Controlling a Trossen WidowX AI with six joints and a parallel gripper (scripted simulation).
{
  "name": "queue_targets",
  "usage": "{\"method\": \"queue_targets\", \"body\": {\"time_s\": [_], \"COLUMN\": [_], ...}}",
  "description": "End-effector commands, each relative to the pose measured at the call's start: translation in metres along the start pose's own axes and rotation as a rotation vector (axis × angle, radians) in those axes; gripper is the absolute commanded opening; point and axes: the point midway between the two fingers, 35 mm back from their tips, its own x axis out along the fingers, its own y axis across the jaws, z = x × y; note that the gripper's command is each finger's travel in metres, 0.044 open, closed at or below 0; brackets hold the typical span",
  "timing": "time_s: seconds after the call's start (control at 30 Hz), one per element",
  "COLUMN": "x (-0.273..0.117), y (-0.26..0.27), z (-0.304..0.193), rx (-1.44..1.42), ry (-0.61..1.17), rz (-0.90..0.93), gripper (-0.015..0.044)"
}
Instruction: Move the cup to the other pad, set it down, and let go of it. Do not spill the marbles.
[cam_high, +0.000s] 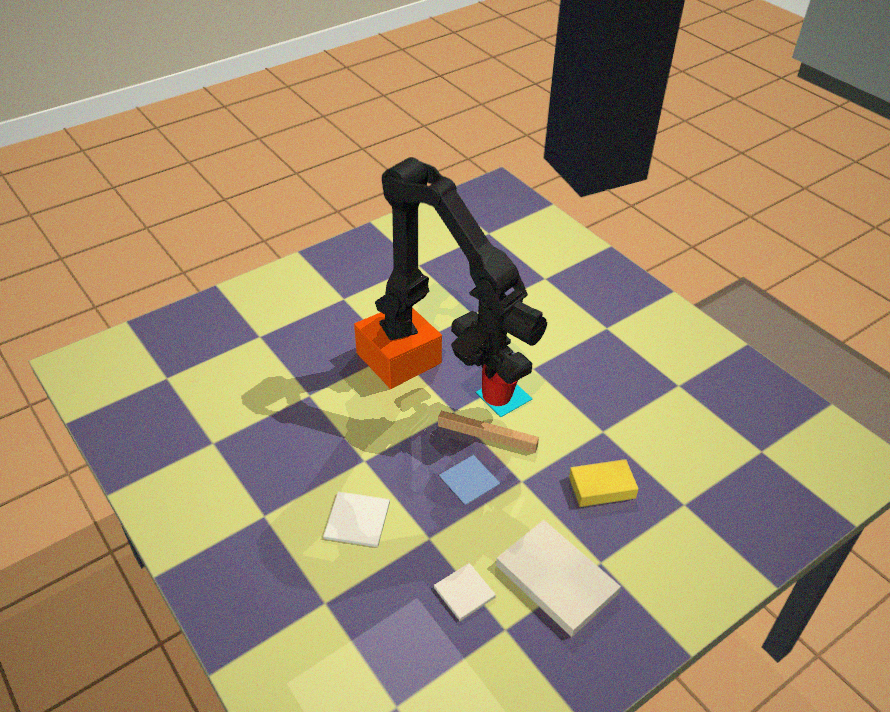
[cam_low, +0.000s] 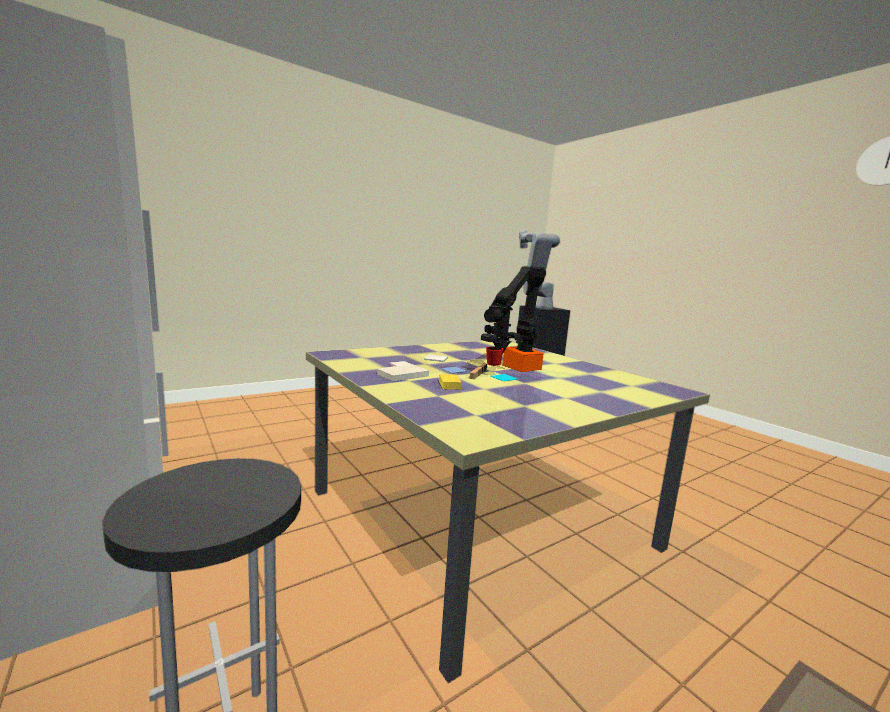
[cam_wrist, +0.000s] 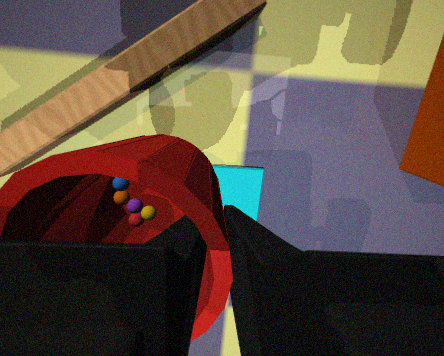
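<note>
The red cup (cam_high: 498, 387) (cam_low: 494, 357) (cam_wrist: 192, 160) is upright or nearly so, held above the table. My gripper (cam_high: 501, 363) (cam_low: 495, 345) (cam_wrist: 215, 214) is shut on its wall, one finger inside and one outside. Several small marbles, among them a blue marble (cam_wrist: 120, 183) and a yellow marble (cam_wrist: 148, 213), lie inside the cup. The cyan pad (cam_high: 520, 400) (cam_low: 504, 377) (cam_wrist: 240, 187) is partly covered by the cup in the top view, but in the exterior view the cup shows above and behind it. The blue pad (cam_high: 469, 479) (cam_low: 454, 369) is bare.
A wooden bar (cam_high: 487, 432) (cam_low: 477, 371) (cam_wrist: 65, 110) lies between the pads. A yellow block (cam_high: 603, 484) (cam_low: 449, 381), a thick white slab (cam_high: 556, 575) and two thin white tiles (cam_high: 356, 518) (cam_high: 464, 591) lie farther out. The orange box (cam_high: 415, 356) (cam_low: 524, 360) (cam_wrist: 430, 145) surrounds the arm's base.
</note>
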Motion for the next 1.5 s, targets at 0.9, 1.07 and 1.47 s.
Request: {"method": "queue_targets", "body": {"time_s": [0.9,1.07,1.47], "x": [-0.004,0.002,0.021], "y": [-0.030,-0.029,-0.029], "z": [-0.043,-0.044,-0.045], "rx": [0.001,0.001,0.001], "ry": [0.009,0.009,0.009], "rz": [0.000,0.000,-0.001], "gripper": [0.0000,0.0000,0.0000]}}
